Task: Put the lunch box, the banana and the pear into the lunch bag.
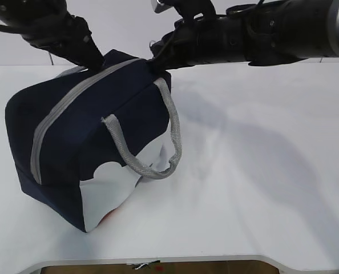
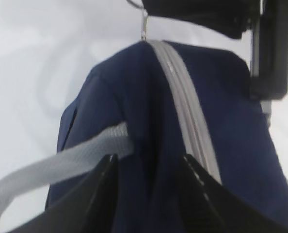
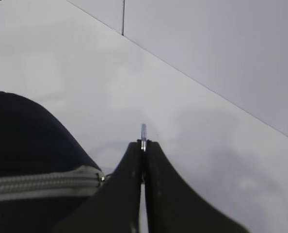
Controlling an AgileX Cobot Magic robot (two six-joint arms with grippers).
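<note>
- The lunch bag [image 1: 95, 142] sits on the white table [image 1: 261, 171], towards the left of the exterior view, tipped so that its top slopes and 1 lower corner points at the camera.
- Its grey zipper [image 1: 61, 108] is closed along the whole navy top, from the front left edge up to the far end where my 2 arms meet it.
- My right pincer [image 3: 143, 145] has its 2 black fingers pressed together on the small metal ring pull [image 3: 143, 131]; the ring's tip pokes out just above the fingertips, right at the end of the zipper.
- In the left wrist view the same ring pull [image 2: 144, 26] stands up from the bag's far corner, held by the dark gripper above it.
- My left pincer [image 2: 149, 170] has its 2 black fingers [image 2: 98, 194] spread to either side of the bag's navy top fabric towards the far end, with the zipper band running past the right finger.
- I cannot tell whether those left fingers actually press the cloth or only straddle it.
- 1 grey webbing handle [image 1: 152, 148] hangs down the front over the white lower panel [image 1: 121, 191]; the other handle [image 2: 52, 167] loops off to the left beside my left fingers.
- A small orange-red patch shows at the bottom edge of the white panel; I cannot tell what it is.
</note>
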